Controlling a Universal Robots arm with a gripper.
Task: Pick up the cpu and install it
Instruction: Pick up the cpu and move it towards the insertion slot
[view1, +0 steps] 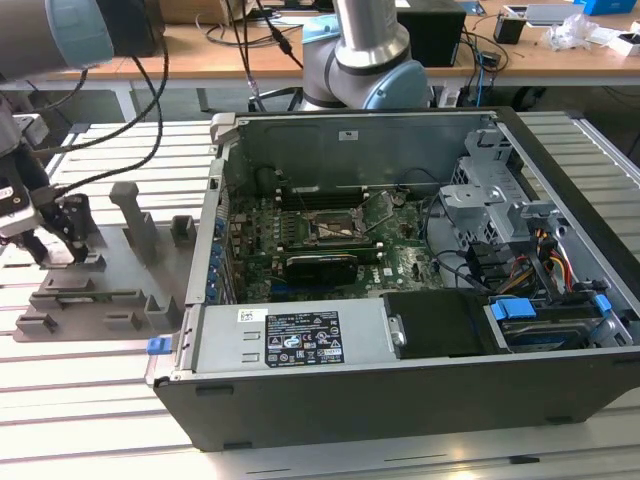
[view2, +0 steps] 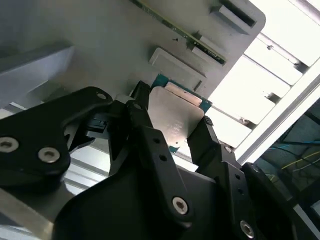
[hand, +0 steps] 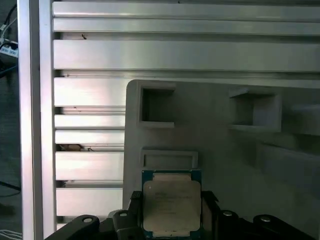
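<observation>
Pickup is my step: my claw (view2: 174, 127) is closed on the cpu (hand: 171, 202), over the grey tray (view1: 110, 295) at the exterior view's left. I think it must stay flat.

This is a robotics lab or workshop. The surface (view1: 90, 400) is slotted aluminium profile. It carries a grey fixture tray (view1: 100, 290) under the jaws and, to the exterior view's right of them, an open computer case (view1: 400, 400) with its motherboard (view1: 405, 262) bare. Farther off than the jaws stand the arm's base (view1: 365, 50) and wooden benches (view1: 540, 60) with cables (view1: 245, 40) and a black box (view1: 435, 30).
</observation>
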